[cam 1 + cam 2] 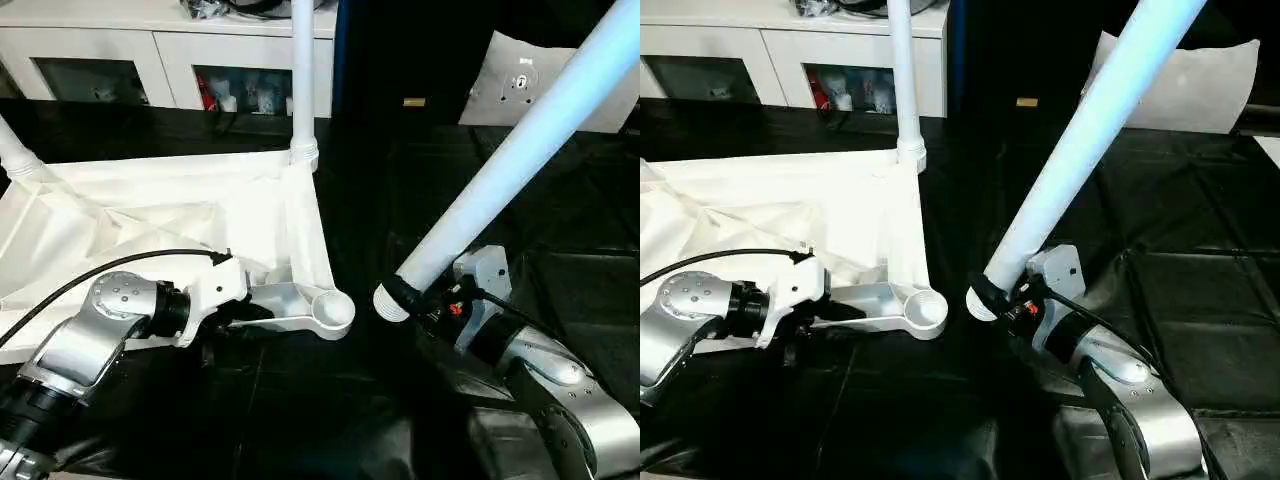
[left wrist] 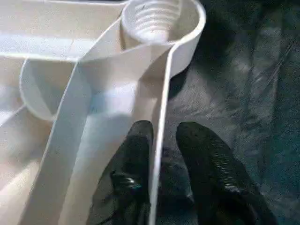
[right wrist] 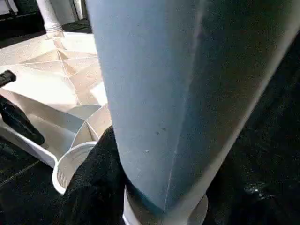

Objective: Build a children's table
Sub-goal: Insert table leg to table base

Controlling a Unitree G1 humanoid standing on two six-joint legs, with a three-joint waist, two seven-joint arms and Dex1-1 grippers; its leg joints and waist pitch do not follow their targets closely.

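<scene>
The white tabletop (image 1: 200, 215) lies upside down on black sheeting, ribs facing up. One white leg (image 1: 303, 80) stands in its far right corner, and another leg (image 1: 15, 150) rises at the far left. The near right corner socket (image 1: 332, 312) is empty, its thread visible (image 2: 152, 18). My left gripper (image 2: 164, 154) straddles the thin rim wall just left of that socket, one finger (image 2: 136, 154) against it and a small gap on the other side. My right gripper (image 1: 420, 290) is shut on a long white leg (image 1: 520, 140) near its threaded end (image 1: 390, 302), which hangs tilted just right of the socket.
A white cabinet (image 1: 150, 60) with glass doors stands along the back. A white cushion (image 1: 520, 85) leans at the back right. Black sheeting (image 1: 560, 220) covers the ground around the tabletop. A black cable (image 1: 100, 270) loops over my left forearm.
</scene>
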